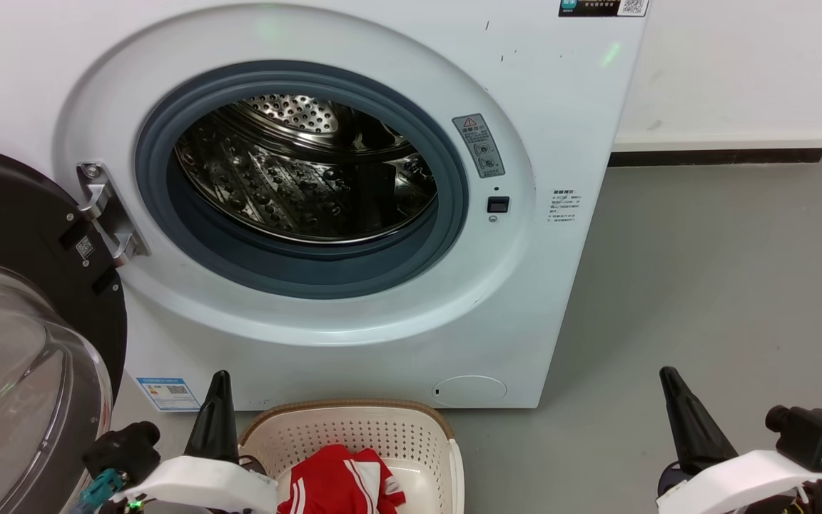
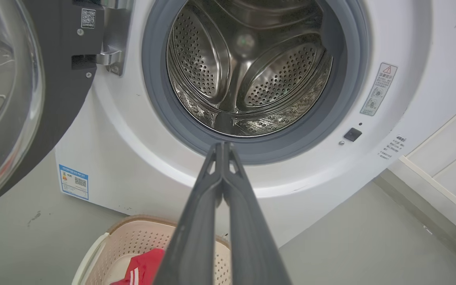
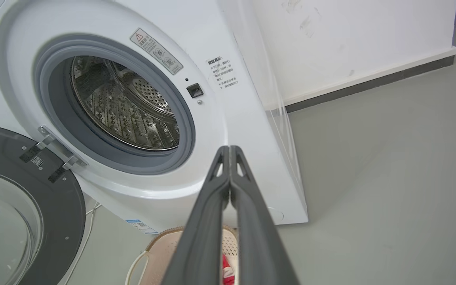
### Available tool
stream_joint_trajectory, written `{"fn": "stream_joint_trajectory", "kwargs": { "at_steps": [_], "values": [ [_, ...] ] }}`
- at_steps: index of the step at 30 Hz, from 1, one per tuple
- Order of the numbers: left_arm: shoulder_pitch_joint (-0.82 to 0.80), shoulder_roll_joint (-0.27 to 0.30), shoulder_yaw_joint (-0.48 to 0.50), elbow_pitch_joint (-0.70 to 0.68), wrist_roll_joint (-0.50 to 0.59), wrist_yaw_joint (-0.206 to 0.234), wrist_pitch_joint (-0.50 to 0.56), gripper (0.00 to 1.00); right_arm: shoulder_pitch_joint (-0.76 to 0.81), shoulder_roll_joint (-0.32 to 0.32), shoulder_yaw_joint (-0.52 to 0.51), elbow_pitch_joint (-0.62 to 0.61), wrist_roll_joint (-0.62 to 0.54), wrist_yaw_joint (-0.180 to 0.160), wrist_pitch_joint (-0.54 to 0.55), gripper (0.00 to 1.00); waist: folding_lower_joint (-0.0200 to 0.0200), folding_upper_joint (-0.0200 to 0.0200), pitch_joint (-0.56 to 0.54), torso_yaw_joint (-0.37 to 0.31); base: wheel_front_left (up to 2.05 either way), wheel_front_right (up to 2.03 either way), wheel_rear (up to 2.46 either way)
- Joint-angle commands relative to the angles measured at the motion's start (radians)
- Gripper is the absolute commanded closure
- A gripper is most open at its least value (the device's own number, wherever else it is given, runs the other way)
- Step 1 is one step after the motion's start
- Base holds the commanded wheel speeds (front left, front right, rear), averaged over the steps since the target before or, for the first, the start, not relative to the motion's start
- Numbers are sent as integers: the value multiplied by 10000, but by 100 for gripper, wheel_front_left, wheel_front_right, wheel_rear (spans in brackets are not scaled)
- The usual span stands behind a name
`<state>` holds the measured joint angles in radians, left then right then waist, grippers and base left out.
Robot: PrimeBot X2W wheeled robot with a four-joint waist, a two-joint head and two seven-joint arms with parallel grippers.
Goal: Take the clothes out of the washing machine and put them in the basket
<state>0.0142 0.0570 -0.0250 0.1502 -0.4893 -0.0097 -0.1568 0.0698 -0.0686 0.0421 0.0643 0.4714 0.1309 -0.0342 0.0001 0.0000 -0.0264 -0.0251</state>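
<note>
- Clothes [image 1: 340, 485] are lying in the basket [image 1: 354, 430]; the drum [image 1: 290, 185] is seemingly sitting empty.
- Left fingers [image 2: 208, 186] and right fingers [image 3: 217, 186] are pressing together, holding nothing.
- Only a drum check is remaining.

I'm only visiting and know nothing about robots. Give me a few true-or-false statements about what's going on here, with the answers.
1. The door of the washing machine stands open. True.
2. The red clothes lie in the drum. False: the drum looks empty, and they lie in the basket.
3. The left gripper holds a garment. False: its fingers are shut on nothing.
4. The basket stands on the floor in front of the washing machine. True.
</note>
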Motion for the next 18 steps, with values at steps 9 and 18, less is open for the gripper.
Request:
{"fn": "stream_joint_trajectory", "kwargs": {
  "at_steps": [9,18],
  "values": [
    [-443,7,224,18,-1642,-225,374,100,-514,-134,-105,131,1803,1,94,100,0,0,26,22,0,0,0],
    [-576,-4,386,144,-2967,-363,696,100,-691,-174,-198,352,3219,0,200,100,0,0,52,44,0,0,0]
  ]
}}
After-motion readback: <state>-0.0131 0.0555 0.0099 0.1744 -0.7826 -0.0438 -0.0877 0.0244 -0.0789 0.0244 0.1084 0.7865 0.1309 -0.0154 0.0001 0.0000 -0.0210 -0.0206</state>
